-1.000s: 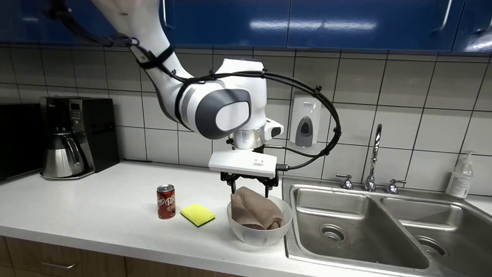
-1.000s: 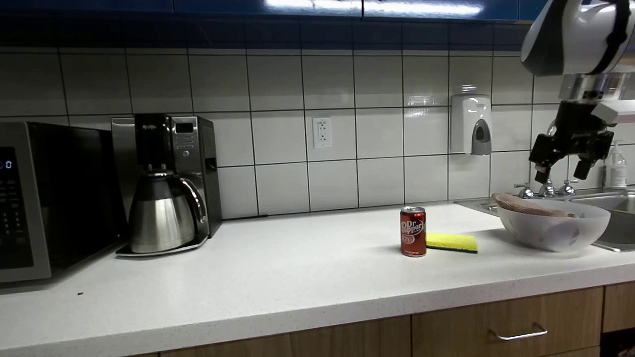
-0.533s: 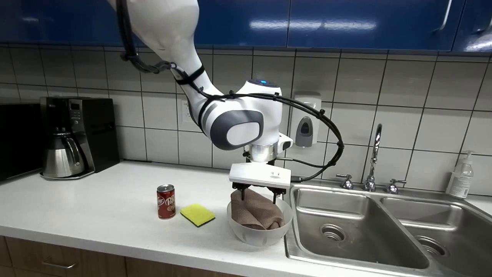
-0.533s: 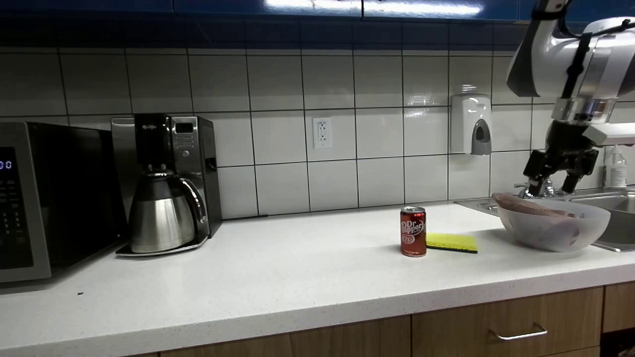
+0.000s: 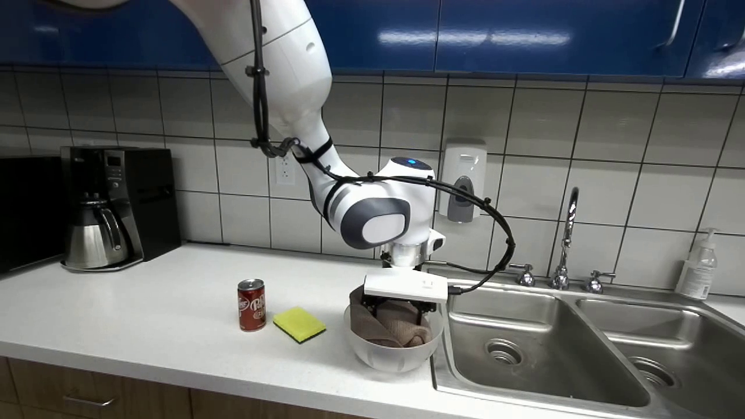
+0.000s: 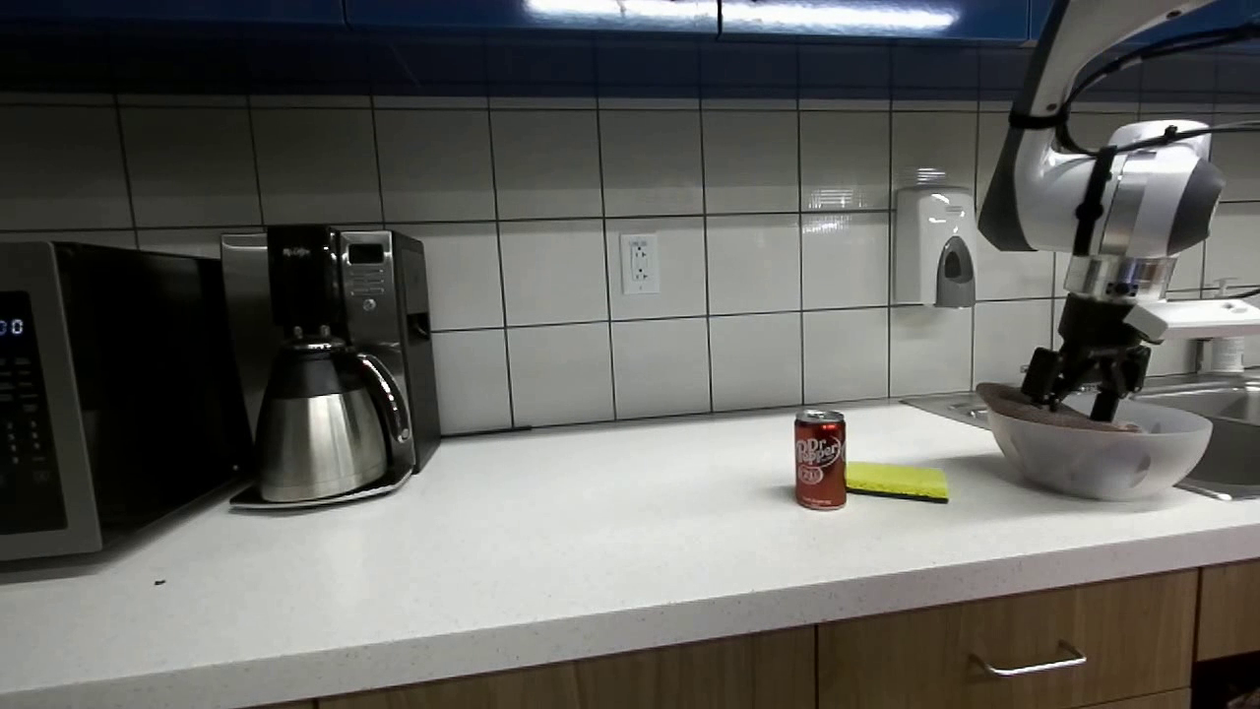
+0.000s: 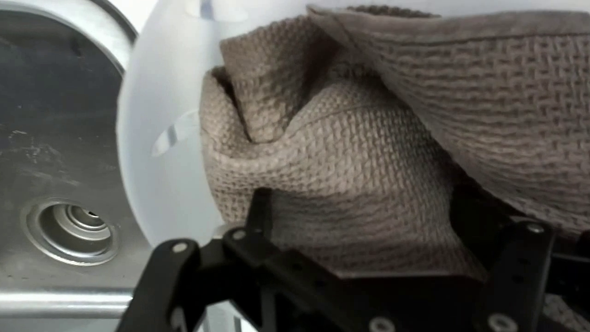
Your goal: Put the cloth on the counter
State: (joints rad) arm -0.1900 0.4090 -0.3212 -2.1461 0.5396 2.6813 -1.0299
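The brown woven cloth (image 5: 368,327) lies bunched in a frosted white bowl (image 5: 391,359) on the white counter (image 5: 174,331). It also shows in an exterior view (image 6: 1006,398), where the bowl (image 6: 1093,465) stands near the sink. My gripper (image 5: 396,316) is open and points down into the bowl, also seen in an exterior view (image 6: 1077,408). In the wrist view the open fingers (image 7: 362,198) stand wide apart with a fold of cloth (image 7: 350,157) between them. The fingertips are at the cloth; whether both touch it I cannot tell.
A steel double sink (image 5: 437,372) with a faucet (image 5: 567,233) adjoins the bowl. A yellow sponge (image 5: 298,324) and a red soda can (image 5: 252,305) stand on the counter on the bowl's other side. A coffee maker (image 5: 148,203) and microwave (image 6: 148,364) are farther off.
My gripper has come down, from above the bowl, into it at the cloth. It stays open. The cloth, bowl, can and sponge have not visibly moved.
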